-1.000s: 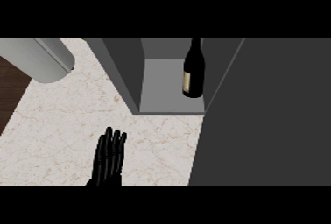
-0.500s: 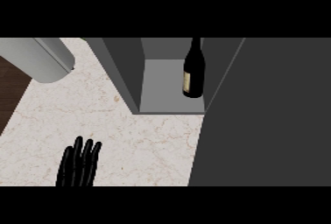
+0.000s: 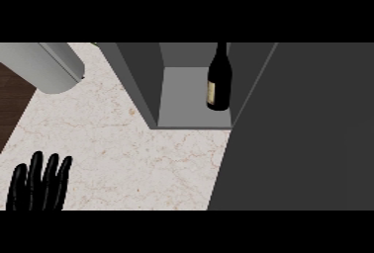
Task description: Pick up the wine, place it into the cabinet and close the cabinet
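Inside cabinet (image 3: 191,106), near the right wall, wine (image 3: 217,79) stood upright — placing done. Big dark door (image 3: 300,133) remained unshut. Left hand (image 3: 38,185) near left, fingers straight, holding nothing — right hand unseen.

Your wine bottle (image 3: 217,81) stands upright inside the open cabinet (image 3: 191,116) at twelve o'clock, on its grey floor near the right wall. The cabinet's dark door (image 3: 300,143) fills the three o'clock side. Your left hand (image 3: 38,184) rests at seven o'clock, fingers straight, over the pale marbled tabletop (image 3: 139,163). A grey rounded object (image 3: 44,64) sits at ten o'clock.
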`<state>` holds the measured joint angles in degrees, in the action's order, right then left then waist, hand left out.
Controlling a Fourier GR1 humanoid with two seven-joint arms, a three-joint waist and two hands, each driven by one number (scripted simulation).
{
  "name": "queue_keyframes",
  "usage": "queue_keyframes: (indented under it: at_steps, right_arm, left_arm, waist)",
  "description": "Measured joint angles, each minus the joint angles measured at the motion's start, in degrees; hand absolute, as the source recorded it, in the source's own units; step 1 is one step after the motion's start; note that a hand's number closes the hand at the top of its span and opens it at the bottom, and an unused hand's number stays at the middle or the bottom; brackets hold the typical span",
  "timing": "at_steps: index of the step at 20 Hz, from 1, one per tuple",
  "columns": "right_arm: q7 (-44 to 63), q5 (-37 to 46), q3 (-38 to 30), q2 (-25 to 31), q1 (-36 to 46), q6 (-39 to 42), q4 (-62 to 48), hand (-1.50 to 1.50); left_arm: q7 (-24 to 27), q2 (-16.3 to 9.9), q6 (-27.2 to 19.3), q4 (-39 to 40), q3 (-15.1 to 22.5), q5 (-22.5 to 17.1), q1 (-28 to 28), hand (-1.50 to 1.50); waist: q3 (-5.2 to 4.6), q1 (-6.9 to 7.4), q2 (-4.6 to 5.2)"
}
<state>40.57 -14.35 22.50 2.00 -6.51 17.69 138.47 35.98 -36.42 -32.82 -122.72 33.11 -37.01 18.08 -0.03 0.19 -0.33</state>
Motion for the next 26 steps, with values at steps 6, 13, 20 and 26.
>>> queue_keyframes:
  at_steps: [6,13,20,26]
  right_arm:
    - [1.36,0.9,10.08,-1.59,0.37,-1.64,0.08,1.5]
    - [1.03,7.81,19.79,-1.67,1.16,-9.08,0.61,1.5]
    - [-0.24,15.26,23.42,0.18,4.46,-19.06,0.24,1.5]
    - [-0.4,20.3,26.64,3.13,12.5,-27.24,-1.17,1.5]
  left_arm:
    - [0.7,-3.22,6.2,-0.16,-8.25,-5.5,4.34,-1.5]
    - [0.22,-7.16,13.7,0.68,-16.94,-10.21,8.41,-1.5]
    - [-1.11,-8.71,18.12,1.77,-21.73,-12.35,9.45,-1.5]
    - [-2.02,-8.82,22.3,3.3,-24.73,-15.15,9.89,-1.5]
  waist:
    - [-0.05,0.0,-0.11]
    - [-0.08,-0.08,-0.25]
    - [-0.12,0.01,-0.32]
    - [-0.18,0.49,-0.26]
